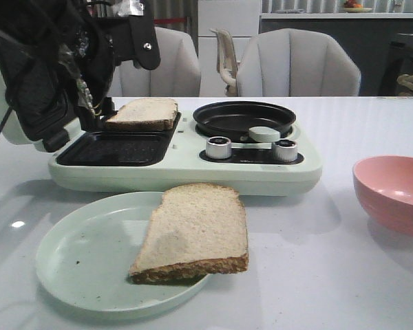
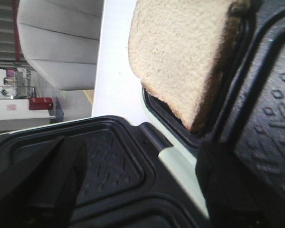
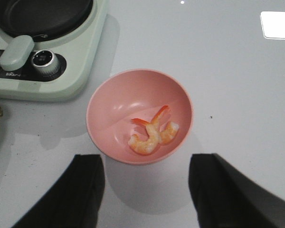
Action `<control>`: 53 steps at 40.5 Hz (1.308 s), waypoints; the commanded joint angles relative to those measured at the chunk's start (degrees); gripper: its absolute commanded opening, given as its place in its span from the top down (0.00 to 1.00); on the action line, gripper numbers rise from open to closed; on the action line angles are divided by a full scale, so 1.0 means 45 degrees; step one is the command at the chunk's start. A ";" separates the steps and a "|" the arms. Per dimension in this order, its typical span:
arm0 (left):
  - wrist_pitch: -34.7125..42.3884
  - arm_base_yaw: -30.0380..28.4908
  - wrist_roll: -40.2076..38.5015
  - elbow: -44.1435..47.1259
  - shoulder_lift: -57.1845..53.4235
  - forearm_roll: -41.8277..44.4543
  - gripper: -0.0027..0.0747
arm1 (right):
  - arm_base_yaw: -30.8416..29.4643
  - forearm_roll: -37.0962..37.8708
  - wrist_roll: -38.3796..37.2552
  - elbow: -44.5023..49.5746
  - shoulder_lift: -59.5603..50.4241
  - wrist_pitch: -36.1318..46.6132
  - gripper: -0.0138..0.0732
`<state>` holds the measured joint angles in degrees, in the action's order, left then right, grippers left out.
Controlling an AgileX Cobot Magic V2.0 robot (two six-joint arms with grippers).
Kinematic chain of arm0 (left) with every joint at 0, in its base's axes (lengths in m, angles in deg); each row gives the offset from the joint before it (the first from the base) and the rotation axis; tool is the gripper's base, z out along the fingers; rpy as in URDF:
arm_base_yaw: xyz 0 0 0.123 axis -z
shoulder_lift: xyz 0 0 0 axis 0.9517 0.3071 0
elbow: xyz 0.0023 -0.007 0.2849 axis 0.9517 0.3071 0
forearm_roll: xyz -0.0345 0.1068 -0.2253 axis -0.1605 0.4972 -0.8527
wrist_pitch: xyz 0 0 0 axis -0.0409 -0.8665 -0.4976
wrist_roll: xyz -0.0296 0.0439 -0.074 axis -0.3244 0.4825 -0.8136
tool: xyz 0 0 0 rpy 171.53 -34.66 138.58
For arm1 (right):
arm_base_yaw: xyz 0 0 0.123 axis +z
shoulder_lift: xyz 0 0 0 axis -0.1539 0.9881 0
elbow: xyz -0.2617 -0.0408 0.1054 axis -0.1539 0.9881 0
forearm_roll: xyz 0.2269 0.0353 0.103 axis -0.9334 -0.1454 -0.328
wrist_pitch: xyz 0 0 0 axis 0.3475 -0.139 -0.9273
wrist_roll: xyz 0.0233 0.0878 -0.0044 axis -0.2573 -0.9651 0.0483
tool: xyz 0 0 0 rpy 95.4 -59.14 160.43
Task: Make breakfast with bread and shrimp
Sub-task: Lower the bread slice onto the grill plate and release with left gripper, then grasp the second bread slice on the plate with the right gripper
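White glossy worktop (image 1: 344, 289), with grey chairs (image 1: 299, 62) seen behind it in the front view.

Right fingers (image 3: 147, 190): spread wide, nothing between them, hovering above a pink bowl (image 3: 109, 99). Two shrimp (image 3: 152, 135) are seen in the bowl's bottom, curled, touching each other, red tails pointing toward the appliance side.

Left fingers (image 2: 133, 190): seen only as dark shapes at the sandwich-press section of a pale green breakfast appliance (image 1: 186, 168); the spread cannot be told, and nothing is visibly held. The left arm is seen in front of the raised lid (image 1: 27, 96) in the front view.

One bread slice (image 1: 143, 113) is lodged at the far edge of the black press plate (image 1: 117, 148), tilted, crust edge facing the camera. A second bread slice (image 1: 196, 230) lies on a pale green plate (image 1: 82, 261) in front of the appliance, long axis running front to back, its near right corner overhanging the rim. A round black pan (image 1: 244, 118) is noted beside two knobs (image 1: 219, 147).
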<state>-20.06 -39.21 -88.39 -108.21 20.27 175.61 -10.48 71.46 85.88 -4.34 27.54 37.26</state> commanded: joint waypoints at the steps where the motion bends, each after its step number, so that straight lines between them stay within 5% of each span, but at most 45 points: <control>1: -0.1693 0.0645 -0.0173 0.0294 -0.1646 0.0089 0.28 | -0.0071 -0.0034 0.0052 -0.0377 0.0007 0.0850 0.26; 8: -0.4325 0.2306 0.0627 0.0539 -0.3145 -0.4347 0.28 | -0.0071 -0.0034 0.0052 -0.0377 0.0007 0.0850 0.26; 19: -0.5151 0.3273 0.4532 0.0706 -0.6441 -1.4049 0.28 | -0.0071 -0.0034 0.0052 -0.0377 0.0007 0.0850 0.26; 31: -0.4690 0.3273 0.7565 0.2635 -1.0645 -2.0191 0.28 | -0.0071 -0.0282 0.0052 -0.0377 0.0007 0.0878 0.26; 39: -0.4506 0.3273 0.8375 0.3989 -1.2955 -2.2000 0.28 | -0.0071 -0.0343 0.0052 -0.0377 0.0007 0.1155 0.26; 53: -0.4211 0.3273 0.8375 0.4644 -1.4490 -2.1911 0.28 | 0.0502 -0.4509 0.0249 -0.0377 0.1514 -0.0631 0.26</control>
<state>-43.26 -24.96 -50.85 -85.88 -44.71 76.81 -9.66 56.05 85.88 -4.34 31.80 34.22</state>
